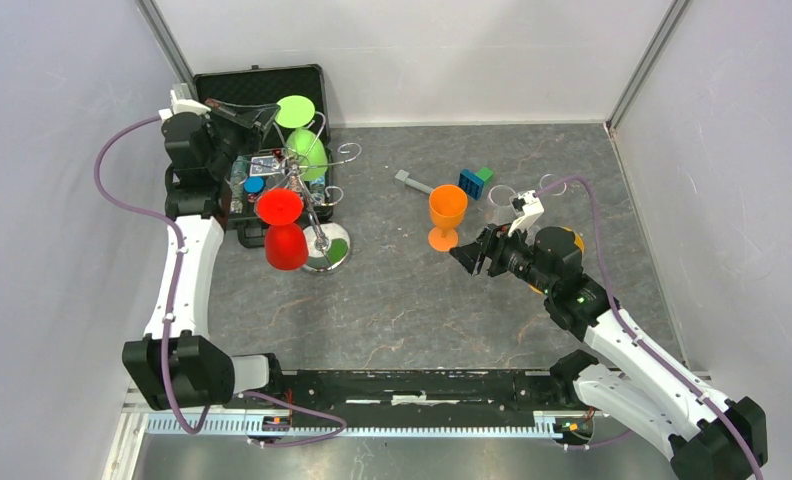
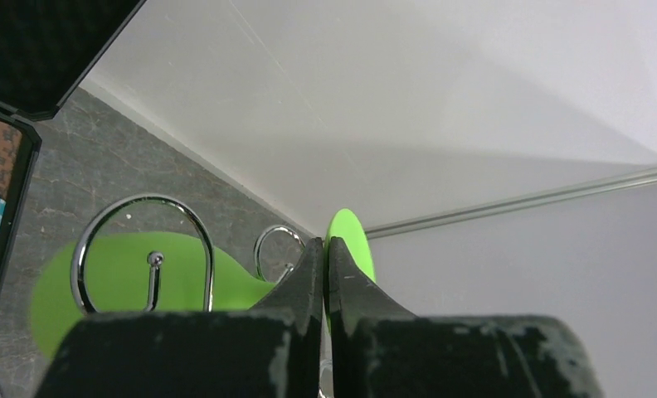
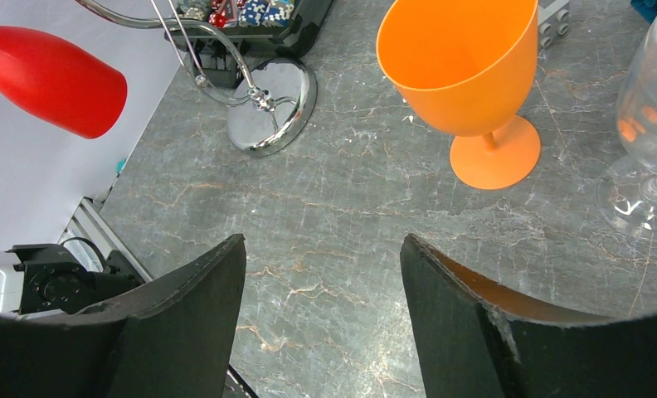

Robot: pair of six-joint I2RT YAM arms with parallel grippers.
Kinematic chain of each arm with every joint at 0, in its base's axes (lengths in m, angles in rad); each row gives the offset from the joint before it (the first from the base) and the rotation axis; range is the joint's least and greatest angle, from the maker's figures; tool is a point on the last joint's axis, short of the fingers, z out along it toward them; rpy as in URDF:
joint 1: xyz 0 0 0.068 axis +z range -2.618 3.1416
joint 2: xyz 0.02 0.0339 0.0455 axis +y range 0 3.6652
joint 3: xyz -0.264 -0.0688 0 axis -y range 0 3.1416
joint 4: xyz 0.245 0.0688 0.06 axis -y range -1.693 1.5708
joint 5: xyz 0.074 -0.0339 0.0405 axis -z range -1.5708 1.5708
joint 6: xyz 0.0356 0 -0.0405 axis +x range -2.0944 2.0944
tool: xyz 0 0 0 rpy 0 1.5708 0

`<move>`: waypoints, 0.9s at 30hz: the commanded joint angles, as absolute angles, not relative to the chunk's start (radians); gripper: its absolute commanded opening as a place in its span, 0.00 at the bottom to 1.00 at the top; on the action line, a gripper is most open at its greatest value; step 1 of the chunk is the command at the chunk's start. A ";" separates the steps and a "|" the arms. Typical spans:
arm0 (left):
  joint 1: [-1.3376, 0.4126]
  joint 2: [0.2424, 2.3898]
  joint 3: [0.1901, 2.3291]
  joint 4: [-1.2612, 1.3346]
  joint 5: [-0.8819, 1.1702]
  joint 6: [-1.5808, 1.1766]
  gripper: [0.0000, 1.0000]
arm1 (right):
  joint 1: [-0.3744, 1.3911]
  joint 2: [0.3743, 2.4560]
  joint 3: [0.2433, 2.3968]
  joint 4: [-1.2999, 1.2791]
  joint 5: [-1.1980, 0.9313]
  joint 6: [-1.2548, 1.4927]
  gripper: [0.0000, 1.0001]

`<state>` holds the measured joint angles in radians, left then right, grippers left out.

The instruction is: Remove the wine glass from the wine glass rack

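Hanging from 1 wine glass rack (image 1: 330, 258) at 10 o'clock are 2 glasses: a green wine glass (image 1: 307, 152) and a red glass (image 1: 285, 240). 2 more stand at 2 o'clock, an orange glass (image 1: 448, 205) and a clear glass (image 3: 653, 99). The left gripper (image 2: 325, 249) pinches the green foot. The right gripper (image 3: 323, 249) has its jaws spread and empty. 1 black case (image 1: 237, 95) at 11 o'clock holds small chips (image 1: 255, 184).

One rack (image 1: 329, 261), four wine glasses (image 1: 448, 207), one case (image 1: 257, 82)
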<state>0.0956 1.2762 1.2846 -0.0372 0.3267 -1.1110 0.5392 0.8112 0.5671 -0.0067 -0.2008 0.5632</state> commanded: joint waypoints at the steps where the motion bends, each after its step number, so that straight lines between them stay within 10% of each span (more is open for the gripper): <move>1: 0.115 1.251 1.259 0.130 0.286 -1.199 0.02 | 0.536 0.797 0.565 0.038 -0.191 0.552 0.74; 27: 0.088 1.545 1.399 0.596 0.485 -1.351 0.02 | 0.537 0.783 0.561 0.035 -0.171 0.543 0.76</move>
